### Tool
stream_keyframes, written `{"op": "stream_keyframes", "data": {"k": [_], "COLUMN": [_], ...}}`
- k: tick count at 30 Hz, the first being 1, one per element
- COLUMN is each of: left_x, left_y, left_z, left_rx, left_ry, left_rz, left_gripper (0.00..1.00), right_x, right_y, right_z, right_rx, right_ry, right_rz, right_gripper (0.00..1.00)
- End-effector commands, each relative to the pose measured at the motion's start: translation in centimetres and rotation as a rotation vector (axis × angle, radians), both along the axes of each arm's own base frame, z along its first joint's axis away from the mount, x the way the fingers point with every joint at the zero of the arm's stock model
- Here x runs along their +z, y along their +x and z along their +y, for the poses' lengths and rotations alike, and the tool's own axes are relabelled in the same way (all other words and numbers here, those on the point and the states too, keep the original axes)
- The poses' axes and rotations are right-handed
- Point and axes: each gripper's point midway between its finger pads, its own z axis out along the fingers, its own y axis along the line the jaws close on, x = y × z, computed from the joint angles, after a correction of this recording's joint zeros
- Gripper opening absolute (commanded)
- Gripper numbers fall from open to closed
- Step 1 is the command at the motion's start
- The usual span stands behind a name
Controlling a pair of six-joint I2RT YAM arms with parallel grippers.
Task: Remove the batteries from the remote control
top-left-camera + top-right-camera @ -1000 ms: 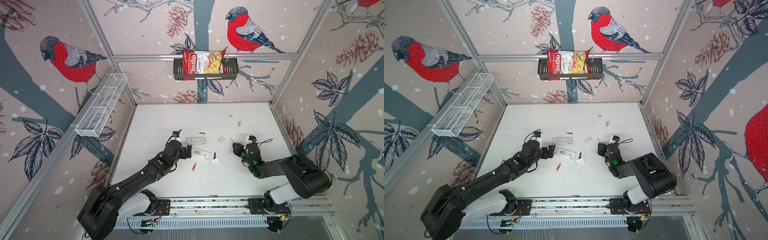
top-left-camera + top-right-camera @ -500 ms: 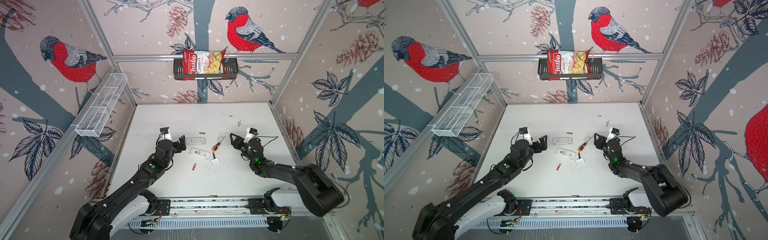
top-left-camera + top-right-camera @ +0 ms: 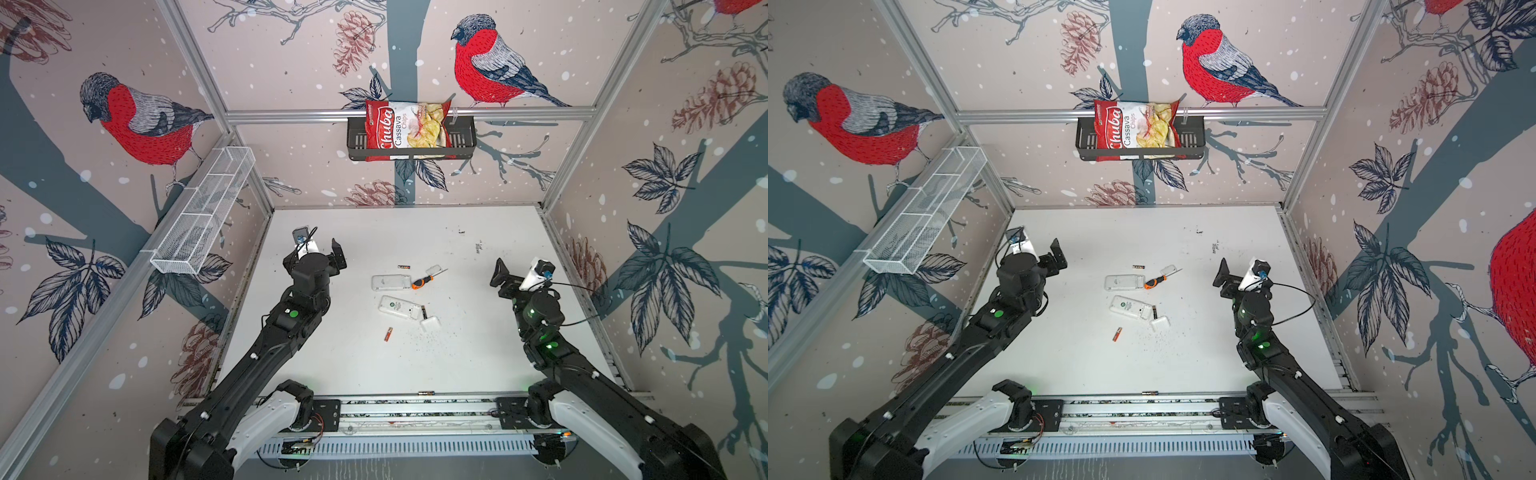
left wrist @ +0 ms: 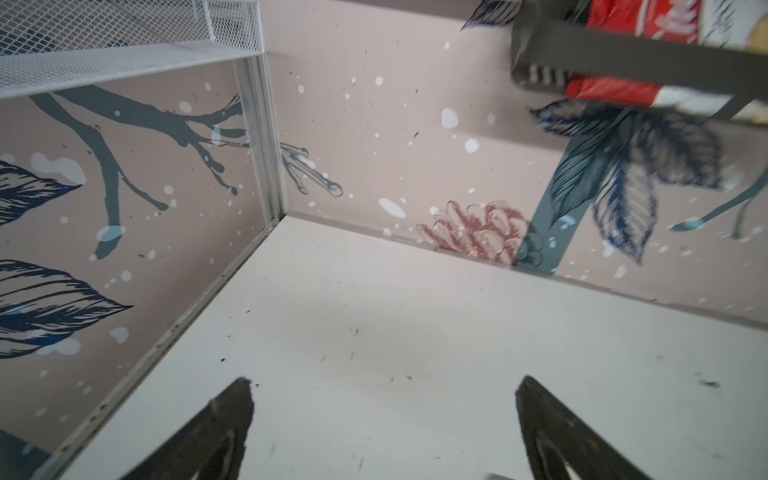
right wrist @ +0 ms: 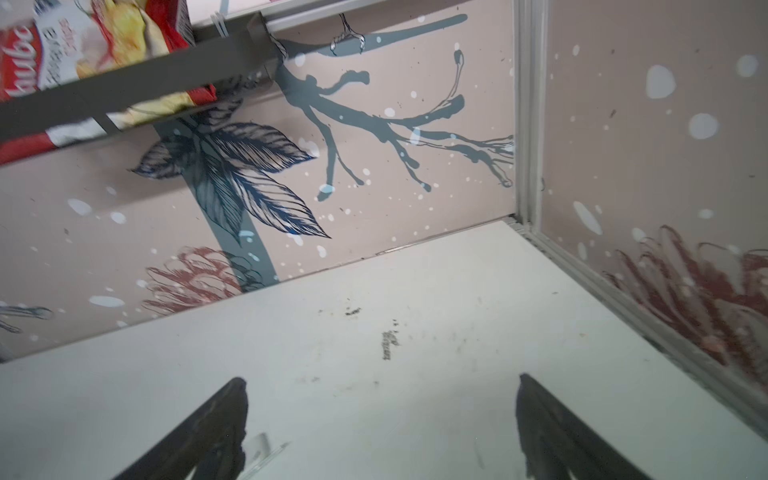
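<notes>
Your left gripper [image 4: 384,386] and right gripper [image 5: 382,384] both gape empty, well clear either side of the remote control [image 3: 397,306]. Batteries [image 3: 388,333] lie loose beside it, so you're likely done.

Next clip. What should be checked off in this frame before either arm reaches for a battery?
1. Left hand open and empty: ok.
2. Right hand open and empty: ok.
3. Screwdriver in neither hand, lying on the table at the end of the farther remote: ok.
4. Nearer remote emptied: cannot tell; a black battery sits at its open end, and whether it is still seated is not visible.
5. Orange-red battery lying free on the table, apart from both remotes: ok.
</notes>
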Motion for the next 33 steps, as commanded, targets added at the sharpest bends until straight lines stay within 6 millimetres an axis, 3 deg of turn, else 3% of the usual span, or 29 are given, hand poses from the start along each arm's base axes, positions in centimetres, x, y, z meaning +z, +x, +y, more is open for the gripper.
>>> {"op": "stream_keyframes", "data": {"k": [1,4,7,10,15,19,23,29,33], "left_x": [-2.3,-5.3,-7.4,-9.7,-11.0,-9.5,-12.3,-14.5,-14.5], "left_y": [1.3,1.4,1.3,1.6,2.0,1.5,3.6,3.0,3.3], "left_z": [0.9,1.5,3.3,3.6,4.8,4.8,5.2,4.8,5.1], "left_rx": [-0.057,-0.156,-0.125,-0.164,-0.115,-0.096,-0.075,-0.093,-0.081], "left_ry": [0.118,0.132,0.112,0.14,0.162,0.136,0.136,0.154,0.142], "left_rz": [0.022,-0.015,-0.038,0.001,-0.02,-0.193,-0.067,-0.106,-0.103], "left_gripper": [0.97,0.97,0.97,0.97,0.97,0.97,0.97,0.97,0.97], "right_x": [0.3,-1.4,-2.5,-3.1,-4.2,-3.8,-4.7,-5.5,-7.1], "right_y": [-1.0,-1.7,-2.2,-2.6,-2.4,-0.8,0.3,0.9,3.3], "right_z": [-1.7,-2.9,-4.2,-5.8,-7.8,-7.1,-6.8,-7.1,-6.1], "right_rx": [-0.076,-0.124,-0.175,-0.22,-0.235,-0.216,-0.206,-0.225,-0.133], "right_ry": [-0.134,-0.164,-0.155,-0.117,-0.017,-0.089,-0.139,-0.147,-0.166], "right_rz": [-0.071,-0.063,-0.061,-0.09,-0.118,-0.119,-0.105,-0.111,-0.002], "right_gripper": [0.99,0.99,0.99,0.99,0.99,1.0,1.0,1.0,1.0]}}
